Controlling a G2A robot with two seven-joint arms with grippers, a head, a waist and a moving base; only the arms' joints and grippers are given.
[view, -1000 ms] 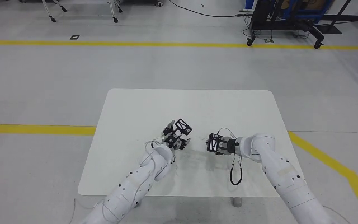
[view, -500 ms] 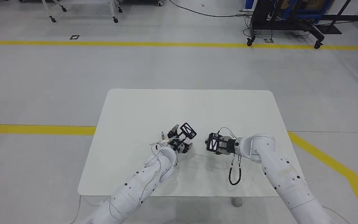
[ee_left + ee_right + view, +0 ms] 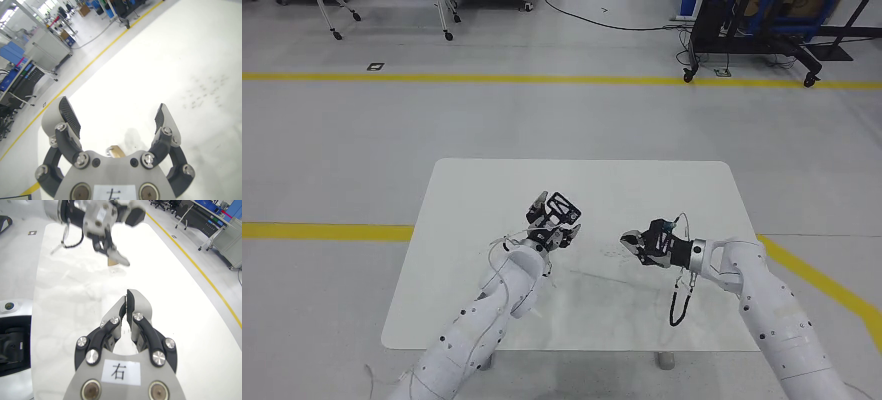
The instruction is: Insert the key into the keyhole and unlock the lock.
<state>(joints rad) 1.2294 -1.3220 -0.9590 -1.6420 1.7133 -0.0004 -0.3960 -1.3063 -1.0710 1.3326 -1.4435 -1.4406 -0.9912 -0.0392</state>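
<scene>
Status: insertion not yet done. The lock [image 3: 115,151] lies on the table [image 3: 662,190] near its centre, free of any grip. The left jaws are spread wide and hang well above it. The right jaws are pressed together, apart from the lock, which lies at about 9 o'clock from them in the top view. Whether they pinch the key cannot be told. Judged remaining: steady the lock, align the key, insert, turn.

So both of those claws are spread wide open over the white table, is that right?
Only one. The left gripper is spread wide open; the right gripper is shut, as the right wrist view shows. Both are over the white table.
</scene>
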